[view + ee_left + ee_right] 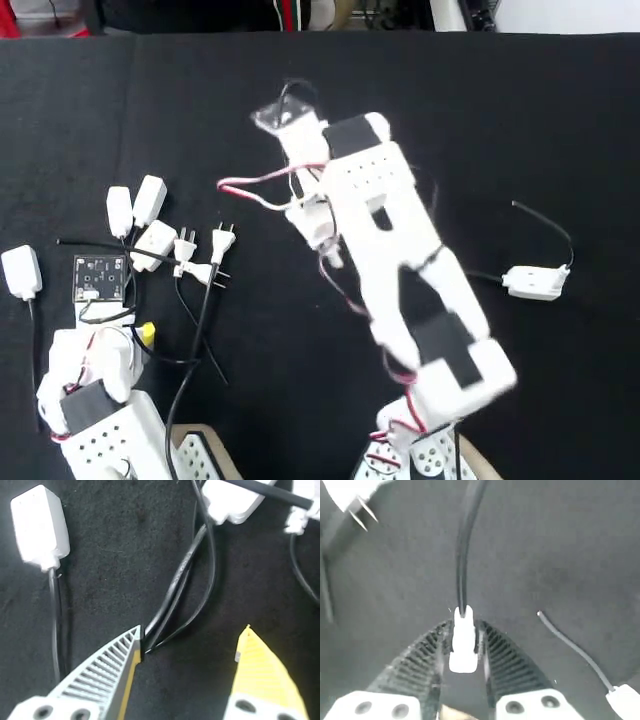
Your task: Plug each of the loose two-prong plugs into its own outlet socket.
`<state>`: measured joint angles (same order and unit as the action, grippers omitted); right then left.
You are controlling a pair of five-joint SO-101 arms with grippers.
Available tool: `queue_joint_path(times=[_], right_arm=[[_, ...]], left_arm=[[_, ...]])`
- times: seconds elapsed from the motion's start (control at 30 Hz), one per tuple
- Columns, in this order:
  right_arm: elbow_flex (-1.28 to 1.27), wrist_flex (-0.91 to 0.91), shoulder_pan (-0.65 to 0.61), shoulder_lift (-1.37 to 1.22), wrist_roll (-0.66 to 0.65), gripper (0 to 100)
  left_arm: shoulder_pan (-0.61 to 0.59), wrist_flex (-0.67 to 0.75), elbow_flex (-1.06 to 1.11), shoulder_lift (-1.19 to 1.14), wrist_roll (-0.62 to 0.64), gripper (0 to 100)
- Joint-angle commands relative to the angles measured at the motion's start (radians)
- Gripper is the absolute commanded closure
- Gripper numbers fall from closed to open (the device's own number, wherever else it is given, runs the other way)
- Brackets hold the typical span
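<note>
Black worktop [520, 120]: right hand [464, 627] is closed on a white plug [463, 652]; left hand [192, 630] is held open over black cords [175, 587], near a white outlet socket [40, 525].

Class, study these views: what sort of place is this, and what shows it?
Likely a robotics test bench: white robot arms over a black-covered table, with loose two-prong plugs and white outlet sockets.

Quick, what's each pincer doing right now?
Left pincer: open, holding nothing.
Right pincer: closed on a plug.
</note>
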<state>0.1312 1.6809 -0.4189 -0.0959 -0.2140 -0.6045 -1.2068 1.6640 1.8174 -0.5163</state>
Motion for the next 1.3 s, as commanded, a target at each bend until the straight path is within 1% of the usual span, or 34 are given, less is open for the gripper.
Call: queue_joint_path(times=[0.0, 0.1, 0.2, 0.33, 0.47, 0.67, 0.93, 1.07, 1.27], right_arm=[[-0.114, -0.192, -0.098, 0.263, 0.118, 98.6], [-0.249, -0.328, -0.199, 0.39, 0.198, 98.6], [-0.355, -0.433, -0.31, 0.499, 0.284, 98.6], [-0.476, -0.58, -0.321, 0.596, 0.336, 98.6], [-0.63, -0.713, -0.328, 0.679, 0.382, 98.6], [-0.799, -0.841, -0.327, 0.806, 0.448, 98.6], [-0.978, -1.005, -0.325, 0.906, 0.494, 98.6], [-0.995, -1.002, -0.327, 0.915, 0.491, 98.6], [-0.946, -0.872, -0.327, 0.911, 0.479, 98.6]], left_arm=[[0.182, 0.005, -0.088, 0.005, 0.104, 70], [0.335, 0.057, -0.156, 0.005, 0.201, 70], [0.452, 0.18, -0.162, 0.005, 0.299, 70], [0.572, 0.216, -0.17, 0.005, 0.358, 70], [0.648, 0.224, -0.173, 0.006, 0.394, 70], [0.656, 0.305, -0.194, 0.006, 0.491, 70], [0.656, 0.308, -0.249, 0.005, 0.585, 70], [0.657, 0.311, -0.249, 0.005, 0.585, 70], [0.654, 0.315, -0.249, 0.005, 0.58, 70]])
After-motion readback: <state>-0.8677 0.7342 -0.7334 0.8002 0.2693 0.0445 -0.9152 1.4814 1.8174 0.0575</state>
